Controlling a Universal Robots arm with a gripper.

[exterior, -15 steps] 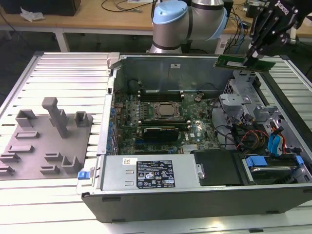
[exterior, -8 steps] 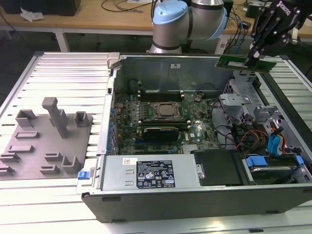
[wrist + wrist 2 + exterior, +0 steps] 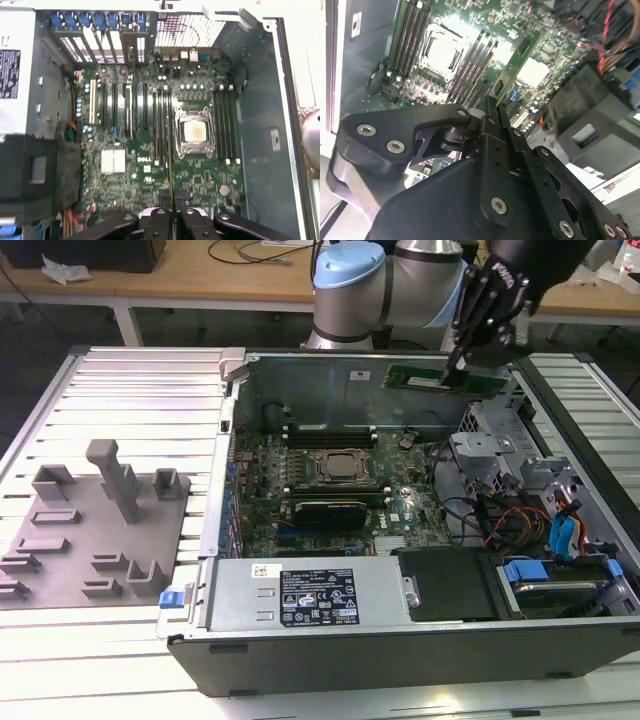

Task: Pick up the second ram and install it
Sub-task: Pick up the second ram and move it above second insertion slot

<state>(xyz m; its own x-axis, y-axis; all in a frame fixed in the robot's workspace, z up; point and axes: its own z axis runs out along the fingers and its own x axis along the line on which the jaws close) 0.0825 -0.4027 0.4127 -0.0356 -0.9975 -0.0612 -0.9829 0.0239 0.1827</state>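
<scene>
The second ram (image 3: pixel 519 59) — a thin green board with dark chips — is held pinched in the hand (image 3: pixel 491 107) above the open computer case (image 3: pixel 380 650). Inside the case a motherboard (image 3: pixel 132 182) and silver processor (image 3: pixel 195 131) are seen.

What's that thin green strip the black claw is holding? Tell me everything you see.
It is a memory stick: a long, thin, flat green circuit board with small dark chips. The black fingers pinch it from both sides, so it hangs on edge over the open computer case. In the exterior view it lies level near the case's far wall; in the first wrist view it is a thin line above the main board. Nothing else touches it.
</scene>
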